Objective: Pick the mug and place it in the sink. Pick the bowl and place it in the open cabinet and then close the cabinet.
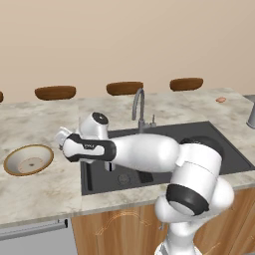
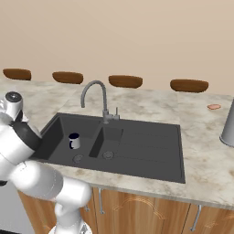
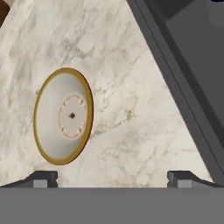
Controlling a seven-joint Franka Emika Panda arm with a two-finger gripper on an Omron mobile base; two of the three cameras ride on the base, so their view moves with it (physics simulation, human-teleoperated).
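Robot arm reaching left over a marble desk, its tool [image 3: 112, 177] empty with jaws spread wide.

The tan-rimmed bowl [image 3: 63, 116] sits on the desk [image 3: 131, 109] ahead of the tool, apart from both fingertips and nearer one of them. The black sink [image 2: 119, 144] lies to the tool's other side, beside the bowl's patch of desk. The white mug [image 2: 74, 140] stands upright in the sink basin farthest from the grey tap [image 2: 98, 98].

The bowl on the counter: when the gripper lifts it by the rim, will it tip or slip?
The bowl is wide and shallow, so a one-sided rim grip would probably tilt it. It looks rigid and glazed, likely somewhat slippery. Resting flat on the counter, it should slide rather than roll if pushed.
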